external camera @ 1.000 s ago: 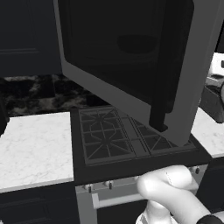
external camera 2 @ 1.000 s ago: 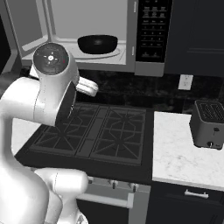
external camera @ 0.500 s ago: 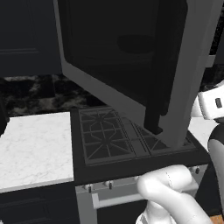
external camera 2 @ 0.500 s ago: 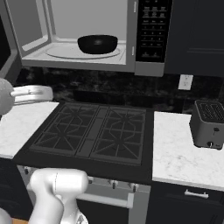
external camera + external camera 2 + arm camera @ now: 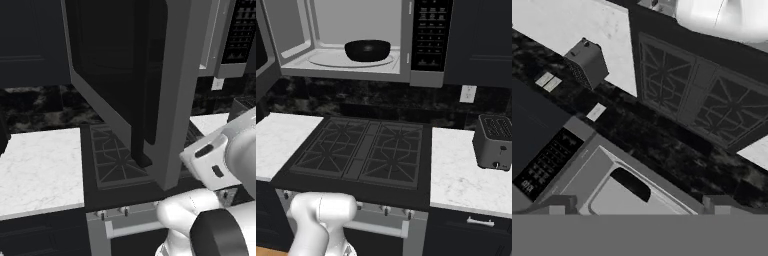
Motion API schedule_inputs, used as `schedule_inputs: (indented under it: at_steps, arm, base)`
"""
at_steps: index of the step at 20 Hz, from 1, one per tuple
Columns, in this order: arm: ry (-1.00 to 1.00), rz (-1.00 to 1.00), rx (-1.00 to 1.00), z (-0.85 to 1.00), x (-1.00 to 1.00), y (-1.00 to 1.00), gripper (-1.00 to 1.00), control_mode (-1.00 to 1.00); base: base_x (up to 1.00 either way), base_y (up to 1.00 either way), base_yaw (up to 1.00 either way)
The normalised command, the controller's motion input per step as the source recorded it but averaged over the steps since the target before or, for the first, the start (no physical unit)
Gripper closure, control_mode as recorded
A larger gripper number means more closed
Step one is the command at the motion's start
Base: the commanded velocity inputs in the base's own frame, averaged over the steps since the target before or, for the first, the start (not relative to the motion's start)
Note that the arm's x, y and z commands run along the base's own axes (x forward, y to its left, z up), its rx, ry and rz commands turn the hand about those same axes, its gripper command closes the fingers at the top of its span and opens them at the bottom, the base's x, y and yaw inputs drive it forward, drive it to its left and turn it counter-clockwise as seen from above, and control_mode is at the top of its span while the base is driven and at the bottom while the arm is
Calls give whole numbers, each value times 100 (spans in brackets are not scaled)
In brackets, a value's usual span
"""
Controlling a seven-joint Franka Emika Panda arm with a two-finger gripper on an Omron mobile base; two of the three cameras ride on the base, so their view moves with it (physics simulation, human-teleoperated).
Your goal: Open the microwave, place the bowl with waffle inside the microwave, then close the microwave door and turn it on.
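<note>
Already done: microwave [image 5: 356,42] open, bowl [image 5: 367,50] sits inside on round plate. Waffle too dark to see. Door [image 5: 150,85] swung wide. Left: shut door, press start. Claw state: cannot tell.

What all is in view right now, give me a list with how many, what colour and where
Grey-framed boxy microwave: one, grey with black keypad at right, mounted above the stove, cavity open.
Broad grey-framed microwave door with dark glass: one, swung wide open, black bar handle facing the left base camera.
Small round black bowl: one, black, inside the microwave on the turntable; its contents cannot be made out.
Black gas stove with grates: one, black, between the two counters.
White marble counters: two, white, either side of the stove.
Dark grey boxy toaster: one, on the right counter.
White wall outlet: one, on the dark backsplash.
White robot arm: one, white with dark joints, low in front of the stove.
</note>
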Motion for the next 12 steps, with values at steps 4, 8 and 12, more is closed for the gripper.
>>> schedule_inputs:
  at_steps: [4, 8, 12]
  arm:
    - [-3, -5, -20, 19, -100, 3, -100, -100]
    - [0, -10, -14, 5, -100, 27, -100, -100]
    - [10, -17, -22, 0, -66, 93, -100, -100]
  base:
    - [0, 0, 0]
    - [0, 0, 0]
    - [0, 0, 0]
